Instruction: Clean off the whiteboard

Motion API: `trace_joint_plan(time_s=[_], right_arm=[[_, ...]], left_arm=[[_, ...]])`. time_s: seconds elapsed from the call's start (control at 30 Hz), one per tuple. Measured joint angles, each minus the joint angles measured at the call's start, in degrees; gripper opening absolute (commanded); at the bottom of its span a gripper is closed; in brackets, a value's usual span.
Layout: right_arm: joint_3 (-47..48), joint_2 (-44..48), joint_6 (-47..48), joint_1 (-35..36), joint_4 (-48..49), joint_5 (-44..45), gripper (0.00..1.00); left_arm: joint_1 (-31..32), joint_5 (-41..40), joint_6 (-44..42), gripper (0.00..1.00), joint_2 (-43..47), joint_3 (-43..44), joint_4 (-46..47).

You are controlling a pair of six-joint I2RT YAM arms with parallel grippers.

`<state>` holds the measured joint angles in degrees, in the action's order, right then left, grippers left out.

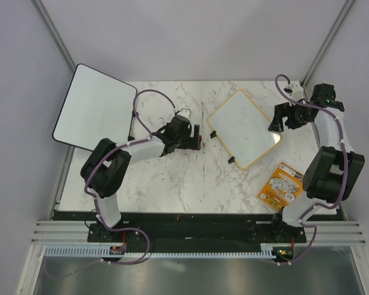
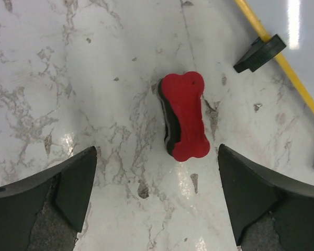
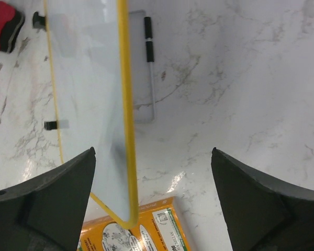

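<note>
Left gripper (image 2: 156,156): jaws spread wide, holding nothing. The red bone-shaped eraser (image 2: 184,115) (black pad along one side) lies flat on the worktop (image 1: 172,178) just ahead of the gap between the fingers, touching neither.

Right gripper (image 3: 153,154): jaws likewise wide apart and empty. The yellow-framed edge of the whiteboard (image 3: 124,104) runs through the gap, closer to the left-hand finger in that view. Whether finger and frame touch cannot be told.

The whiteboard (image 1: 243,128) lies in the far right part of the worktop, turned at an angle to its edges. Its writing face reads blank in all three views. A black clip (image 2: 259,52) projects from the frame on the side facing the left gripper, near the eraser.

A thin wire stand (image 3: 149,68) with black sleeves props the whiteboard up from beneath.

An orange printed packet (image 1: 281,187) lies by the right edge, toward the near right corner, with one whiteboard corner showing over it in the right wrist view.

A larger black-framed board (image 1: 92,107) sits at the far left corner, overhanging the left edge.
</note>
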<state>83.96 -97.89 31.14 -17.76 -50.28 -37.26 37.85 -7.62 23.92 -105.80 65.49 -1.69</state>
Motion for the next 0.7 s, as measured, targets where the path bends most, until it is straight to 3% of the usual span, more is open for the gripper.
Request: trace_joint_plan(time_s=[0.27,0.5,0.7], right_arm=[[-7.6,9.9,-11.7,-1.6,15.1,9.9,0.98],[-21.7,17.6,-18.5,-2.4,30.3,7.3,0.98],[-36.1,17.6,-27.6,-2.3,47.7,5.3,0.98]], left_arm=[[0.0,-4.9,-0.3,0.99,9.6,-6.7,-2.1],[0.0,-7.4,-1.4,0.99,27.8,-12.8,-0.7],[0.0,-10.7,-3.0,0.99,32.3,-14.9,0.1]])
